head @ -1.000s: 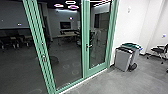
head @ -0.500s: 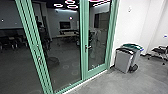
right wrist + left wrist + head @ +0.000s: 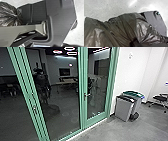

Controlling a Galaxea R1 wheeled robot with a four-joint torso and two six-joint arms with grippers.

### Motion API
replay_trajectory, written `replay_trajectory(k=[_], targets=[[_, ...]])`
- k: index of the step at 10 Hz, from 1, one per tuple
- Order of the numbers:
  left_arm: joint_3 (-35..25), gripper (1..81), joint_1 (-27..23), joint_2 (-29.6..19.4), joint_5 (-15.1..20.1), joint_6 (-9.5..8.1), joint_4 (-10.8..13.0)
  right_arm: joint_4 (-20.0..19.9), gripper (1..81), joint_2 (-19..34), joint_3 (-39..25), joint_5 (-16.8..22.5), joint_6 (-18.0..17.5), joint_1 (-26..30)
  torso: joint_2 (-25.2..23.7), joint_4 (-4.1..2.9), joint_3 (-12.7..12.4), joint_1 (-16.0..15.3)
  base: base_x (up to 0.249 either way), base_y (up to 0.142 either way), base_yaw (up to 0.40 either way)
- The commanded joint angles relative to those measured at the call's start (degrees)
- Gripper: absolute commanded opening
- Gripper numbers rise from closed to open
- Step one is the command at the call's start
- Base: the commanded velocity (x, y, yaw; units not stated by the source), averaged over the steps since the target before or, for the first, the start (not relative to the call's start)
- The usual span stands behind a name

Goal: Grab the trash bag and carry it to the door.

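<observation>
On the left we face tall, dark glass panes in a pale green frame (image 3: pixel 26 94), and then the green-framed glass door (image 3: pixel 98 118) with its small handle (image 3: pixel 85 96). A white strip runs along the foot of the frame. In front of the strip, smooth grey floor (image 3: pixel 107 133) lies open, reaching to the two grey bins, one with a dark top (image 3: pixel 124 108), the other with a green top (image 3: pixel 133 94). They stand near the white wall (image 3: pixel 130 74), with a black wheeled chair (image 3: pixel 160 98) farther right. Our left wrist camera looks down on the floor past the crumpled, shiny black plastic trash bag (image 3: pixel 122 25). The bag's folds draw together right at the left gripper (image 3: pixel 134 43); whether it is closed on them we cannot tell. Our right wrist camera also looks down, with the bag's gathered part beside our base plate; how the right gripper stands, we cannot tell.
</observation>
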State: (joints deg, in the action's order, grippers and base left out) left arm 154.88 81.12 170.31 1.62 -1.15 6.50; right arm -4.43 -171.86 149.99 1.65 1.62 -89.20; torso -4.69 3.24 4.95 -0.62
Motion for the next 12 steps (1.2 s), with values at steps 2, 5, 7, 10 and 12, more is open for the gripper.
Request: replay_trajectory(k=[2, 5, 7, 10, 12], targets=[[-0.02, 1.0, -3.2, -0.15, 2.69, 0.35, 0.53, 0.56, 81.1, -0.08, -0.24, 3.72, 0.22, 2.4, 0.0, 0.0, 0.0, 0.0, 0.148, -0.062, 0.0], [-0.02, 1.0, -3.11, -0.23, 2.69, 0.35, 0.62, 0.47, 81.1, -0.17, 0.03, 3.63, 0.22, 2.31, 0.0, 0.0, 0.0, 0.0, 0.149, -0.062, 0.0], [-0.02, 1.0, -3.2, -0.23, 2.69, 0.35, 0.62, 0.47, 81.1, -0.17, 0.03, 3.63, 0.22, 2.31, 0.0, 0.0, 0.0, 0.0, 0.149, -0.062, 0.0], [-0.02, 1.0, -3.2, -0.23, 2.69, 0.35, 0.62, 0.47, 81.1, -0.17, 0.03, 3.63, 0.22, 2.31, 0.0, 0.0, 0.0, 0.0, 0.149, -0.062, 0.0], [-0.02, 1.0, -3.2, -0.15, 2.69, 0.35, 0.71, 0.47, 81.1, -0.17, 0.2, 3.63, 0.22, 2.4, 0.0, 0.0, 0.0, 0.0, 0.149, -0.062, 0.0]])
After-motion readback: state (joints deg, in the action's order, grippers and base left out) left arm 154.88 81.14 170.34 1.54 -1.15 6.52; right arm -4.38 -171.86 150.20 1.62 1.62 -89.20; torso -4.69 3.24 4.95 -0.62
